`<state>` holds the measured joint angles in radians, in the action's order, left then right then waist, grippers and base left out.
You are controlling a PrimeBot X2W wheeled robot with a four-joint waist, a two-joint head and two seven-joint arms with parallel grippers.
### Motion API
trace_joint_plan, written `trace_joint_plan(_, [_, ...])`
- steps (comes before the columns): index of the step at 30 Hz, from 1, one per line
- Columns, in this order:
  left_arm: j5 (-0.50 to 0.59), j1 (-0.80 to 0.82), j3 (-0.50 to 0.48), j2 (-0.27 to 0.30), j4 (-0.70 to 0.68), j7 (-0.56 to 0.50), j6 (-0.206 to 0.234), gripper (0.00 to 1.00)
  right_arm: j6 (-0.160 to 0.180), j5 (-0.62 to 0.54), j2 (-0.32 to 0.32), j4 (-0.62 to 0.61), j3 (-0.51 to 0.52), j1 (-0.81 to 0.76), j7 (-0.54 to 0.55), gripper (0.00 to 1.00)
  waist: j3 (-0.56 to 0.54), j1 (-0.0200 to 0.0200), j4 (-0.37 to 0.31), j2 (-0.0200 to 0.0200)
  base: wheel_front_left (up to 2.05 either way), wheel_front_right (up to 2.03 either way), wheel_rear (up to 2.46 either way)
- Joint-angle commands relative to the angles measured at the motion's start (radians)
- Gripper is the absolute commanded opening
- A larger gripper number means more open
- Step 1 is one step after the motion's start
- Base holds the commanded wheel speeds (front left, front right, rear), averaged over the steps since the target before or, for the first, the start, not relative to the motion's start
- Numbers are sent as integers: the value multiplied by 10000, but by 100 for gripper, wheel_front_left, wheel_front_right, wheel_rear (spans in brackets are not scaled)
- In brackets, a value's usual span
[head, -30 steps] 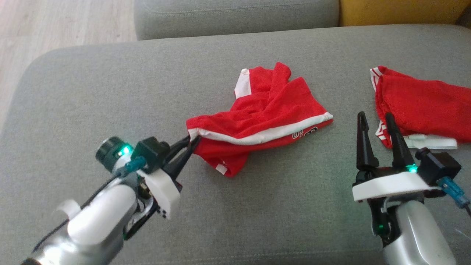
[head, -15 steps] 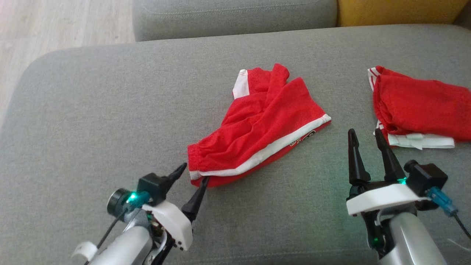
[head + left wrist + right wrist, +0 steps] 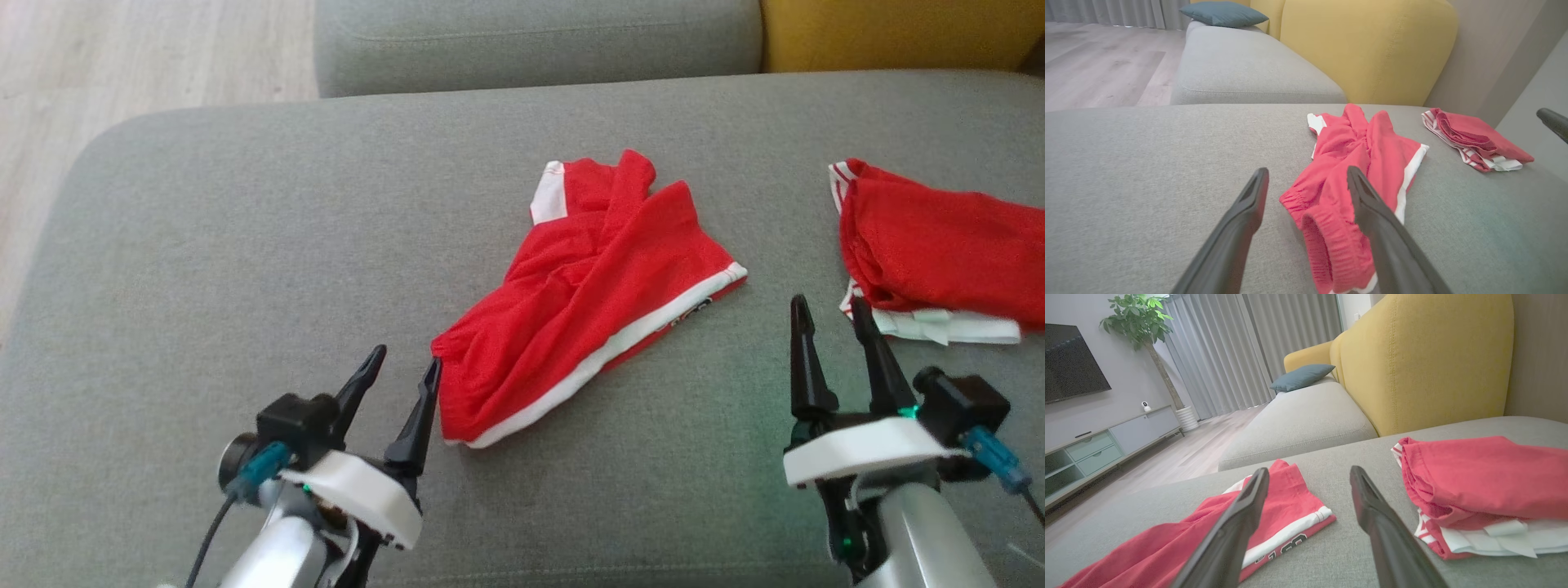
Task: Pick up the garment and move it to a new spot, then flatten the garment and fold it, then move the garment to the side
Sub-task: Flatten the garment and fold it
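Looking at red shorts (image 3: 588, 302) crumpled mid sofa cushion (image 3: 204, 245), waistband right by the wide-open, empty left gripper (image 3: 406, 357). Same for the right gripper (image 3: 829, 301), near a folded red pile (image 3: 939, 245). Can't read the hem print (image 3: 1276, 550).

- Grey sofa seat (image 3: 204, 245) spans the foreground.
- Folded red-and-white pile (image 3: 939, 245) lies at its right end.
- Yellow backrest (image 3: 1425, 355) rises behind, with a blue cushion (image 3: 1300, 375) farther along.
- Potted plant (image 3: 1139, 322), curtains (image 3: 1241, 347), TV (image 3: 1069, 367) and low cabinet (image 3: 1106, 441) stand beyond the wooden floor (image 3: 122, 57).
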<state>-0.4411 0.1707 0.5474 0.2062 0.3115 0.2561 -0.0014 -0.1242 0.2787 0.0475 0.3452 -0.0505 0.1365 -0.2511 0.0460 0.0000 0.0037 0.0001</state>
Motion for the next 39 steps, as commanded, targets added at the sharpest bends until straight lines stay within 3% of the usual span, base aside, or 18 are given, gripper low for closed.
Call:
trace_joint_plan(1, [161,145,-655,4,-474,56,-86,100,-65,-100,28,-345,-153,45,-107,100,-57,0,83,-1,0,0,0])
trace_joint_plan(11, [793,-786,-1501,-602,-1022,57,-574,100,-65,-89,28,-414,-158,-72,-107,100,-179,0,194,-1,0,0,0])
trace_joint_plan(19, [1194,-864,-690,-451,-189,57,-1156,100,-65,-152,28,-390,-187,-41,-107,100,-108,0,92,-1,0,0,0])
trace_joint_plan(25, [1213,-478,-172,-330,819,-16,-1235,100,-65,-157,28,-394,-249,22,-107,100,48,0,-61,-1,0,0,0])
trace_joint_plan(39, [1138,235,32,-466,1881,28,-1260,100,-65,-210,28,-374,-256,112,-107,100,275,0,-308,-1,0,0,0])
